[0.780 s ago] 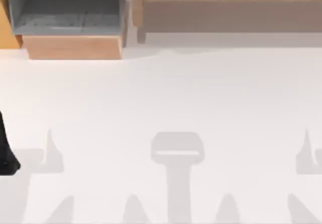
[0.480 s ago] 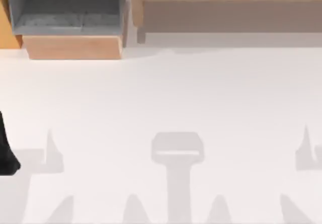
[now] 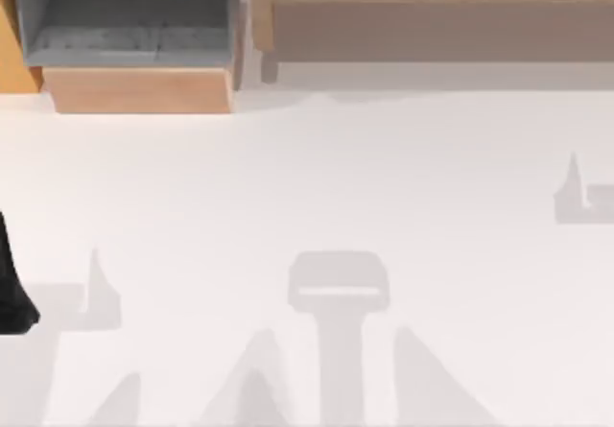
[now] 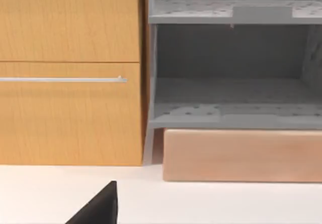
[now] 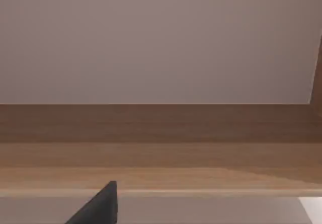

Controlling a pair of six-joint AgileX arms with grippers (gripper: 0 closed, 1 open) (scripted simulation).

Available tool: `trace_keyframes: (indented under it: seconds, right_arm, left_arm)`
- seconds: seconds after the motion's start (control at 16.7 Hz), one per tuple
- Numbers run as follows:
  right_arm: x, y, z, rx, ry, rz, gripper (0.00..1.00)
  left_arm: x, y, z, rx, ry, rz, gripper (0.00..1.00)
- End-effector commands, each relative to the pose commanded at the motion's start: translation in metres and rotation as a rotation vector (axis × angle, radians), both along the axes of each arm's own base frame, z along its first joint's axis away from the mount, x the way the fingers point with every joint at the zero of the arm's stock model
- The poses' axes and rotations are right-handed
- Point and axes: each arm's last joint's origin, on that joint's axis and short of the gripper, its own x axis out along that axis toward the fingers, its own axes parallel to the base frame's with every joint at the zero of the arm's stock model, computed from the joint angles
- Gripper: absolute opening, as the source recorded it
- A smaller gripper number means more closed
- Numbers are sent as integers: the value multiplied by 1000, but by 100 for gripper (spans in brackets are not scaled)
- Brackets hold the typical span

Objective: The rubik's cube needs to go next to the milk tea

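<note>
Nothing looks started: the white table [image 3: 317,177] lies bare before the grey shelf unit [image 3: 125,24], and I cannot tell either gripper's jaw state.

Table [image 3: 307,187]: white, smooth, matt, no visible grain; soft grey shadows lie on it. Grey shelf unit [image 4: 234,63]: matt, with a faintly speckled, stone-like texture on its boards; same mottled grey inside it in the top view [image 3: 125,24]. Block under the shelf unit [image 4: 241,156]: pale wood look, smooth, light satin sheen. Cabinet front [image 4: 70,73]: orange-toned wood with fine grain, matt; thin rail [image 4: 63,79] across it looks like brushed metal, silvery. Long wooden shelf [image 5: 161,153]: brown, streaked grain, matt; panel behind it [image 5: 161,48] plain grey-beige, smooth. Dark arm part [image 3: 11,288]: black, matt, plastic-like.
</note>
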Motion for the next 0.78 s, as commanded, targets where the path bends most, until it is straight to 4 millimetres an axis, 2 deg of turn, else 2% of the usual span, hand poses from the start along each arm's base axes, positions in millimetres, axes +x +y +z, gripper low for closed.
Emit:
trace_keyframes:
  seconds: [0.18,0.36,0.6,0.78]
  right_arm:
    - [54,-19,47,-1,3,-1,100]
    - [116,-46,74,0,11,-1,100]
    - [183,-84,83,-1,9,-3,100]
    - [211,-104,81,-3,6,-3,100]
  left_arm:
    - [0,0,0,0,0,0,100]
    - [0,0,0,0,0,0,100]
    - [0,0,0,0,0,0,100]
    - [0,0,0,0,0,0,100]
